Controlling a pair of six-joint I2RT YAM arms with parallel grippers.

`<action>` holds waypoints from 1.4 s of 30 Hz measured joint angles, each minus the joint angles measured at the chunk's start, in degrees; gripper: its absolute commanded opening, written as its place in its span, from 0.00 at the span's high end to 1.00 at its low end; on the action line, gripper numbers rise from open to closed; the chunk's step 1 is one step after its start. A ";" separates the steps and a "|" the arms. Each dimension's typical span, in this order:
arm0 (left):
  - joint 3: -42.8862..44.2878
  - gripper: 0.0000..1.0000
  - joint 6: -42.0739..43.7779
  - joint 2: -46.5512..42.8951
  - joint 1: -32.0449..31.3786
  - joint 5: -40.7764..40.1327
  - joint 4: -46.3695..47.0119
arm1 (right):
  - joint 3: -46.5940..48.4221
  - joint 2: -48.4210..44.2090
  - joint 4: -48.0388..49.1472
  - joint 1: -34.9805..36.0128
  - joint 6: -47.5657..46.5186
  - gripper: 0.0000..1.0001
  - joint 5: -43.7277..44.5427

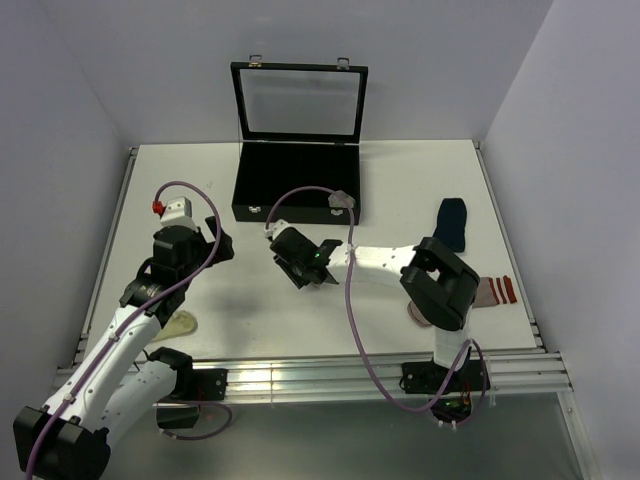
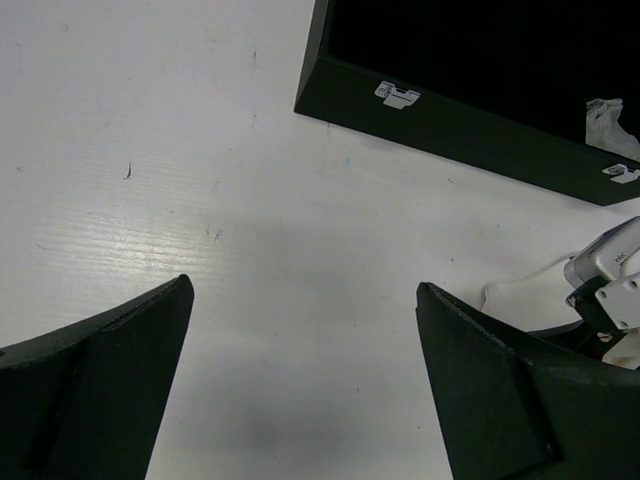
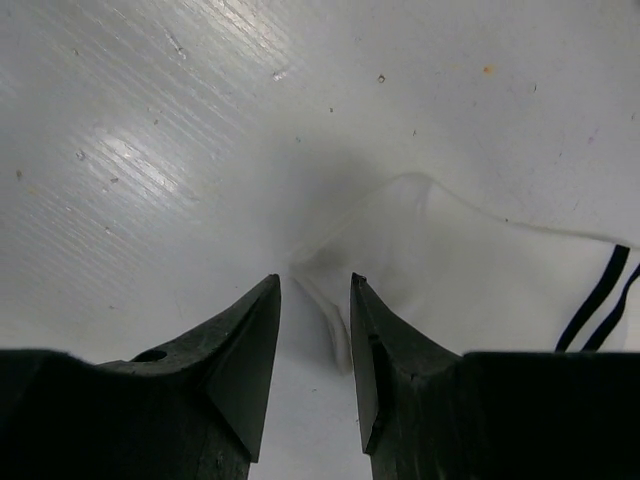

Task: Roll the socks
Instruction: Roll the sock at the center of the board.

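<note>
A white sock [image 3: 480,270] with black cuff stripes lies flat on the table in the right wrist view. Its pointed end rises in a small fold between the fingers of my right gripper [image 3: 315,278]. The jaws stand a narrow gap apart astride that fold, and the fold lies against the right finger only. From above, the right gripper [image 1: 305,268] hangs low over the table's middle and hides this sock. A navy sock [image 1: 452,222] and a grey sock with a striped cuff [image 1: 495,290] lie at the right. My left gripper [image 1: 222,245] [image 2: 305,285] is wide open over bare table.
A black case [image 1: 297,185] with its lid raised stands at the back centre, and its front wall [image 2: 450,110] shows in the left wrist view. A cream fabric piece [image 1: 180,322] lies under the left arm. Walls close in the table on three sides.
</note>
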 measured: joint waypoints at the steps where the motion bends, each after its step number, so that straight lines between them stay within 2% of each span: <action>1: 0.00 0.00 0.00 0.00 0.00 0.00 0.02 | 0.22 0.07 -0.04 0.00 0.02 0.58 0.00; 13: 0.00 0.01 0.00 -0.02 0.00 0.00 0.02 | 0.83 3.48 1.11 0.00 0.46 0.59 0.04; 16: 0.00 0.01 0.00 -0.02 0.00 0.00 0.00 | 0.81 3.65 1.55 0.00 0.46 0.62 0.00; 20: 0.00 0.00 0.00 -0.02 0.00 0.00 0.00 | 0.46 3.93 2.95 0.00 0.68 0.78 0.44; 24: 0.00 0.01 0.00 -0.02 0.00 0.02 0.02 | -0.13 3.93 4.20 0.00 1.14 1.00 1.38; 32: 0.00 0.00 0.02 0.79 0.00 1.95 0.31 | 0.83 3.76 2.99 -0.17 2.19 1.00 -1.57; 42: -0.02 0.02 -1.92 2.56 -0.02 8.02 1.70 | 4.85 3.67 0.11 -0.57 5.03 1.00 -14.03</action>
